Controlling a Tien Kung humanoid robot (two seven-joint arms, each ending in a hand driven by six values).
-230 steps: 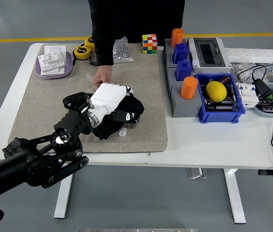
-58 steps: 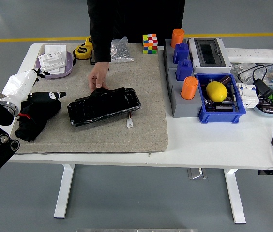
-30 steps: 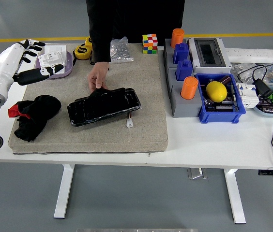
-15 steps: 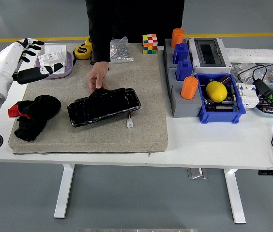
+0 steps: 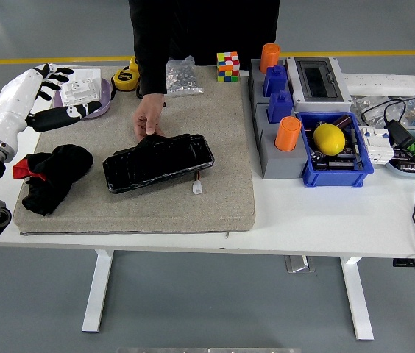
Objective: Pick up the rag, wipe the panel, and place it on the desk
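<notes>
A white bench (image 5: pixel 325 220) seen from above, with a grey felt mat (image 5: pixel 222 176) covering its left half. At the far left edge, the left robot hand (image 5: pixel 34 99), white with black fingertips, hovers above the mat's left end, its fingers spread and holding nothing. Just below it, the black rag (image 5: pixel 51 176) lies crumpled on the mat's left part, with a bit of red showing at its left side. Behind the robot hand, a purple tray (image 5: pixel 98 101) holds white parts, and a yellow tape measure (image 5: pixel 125 78) sits beside it. In the middle of the mat lies the glossy black panel (image 5: pixel 158 162), slightly tilted. A person in black stands at the far side of the bench; the person's hand (image 5: pixel 149 120) presses on the panel's upper left edge. A clear bag of small parts (image 5: pixel 180 76) and a colourful puzzle cube (image 5: pixel 227 65) sit at the mat's far edge. To the right, grey and blue blocks carry two orange cups (image 5: pixel 287 133), then a blue bin (image 5: pixel 335 165) with a yellow ball (image 5: pixel 329 138), and black cables (image 5: pixel 413 184) at the right end.
</notes>
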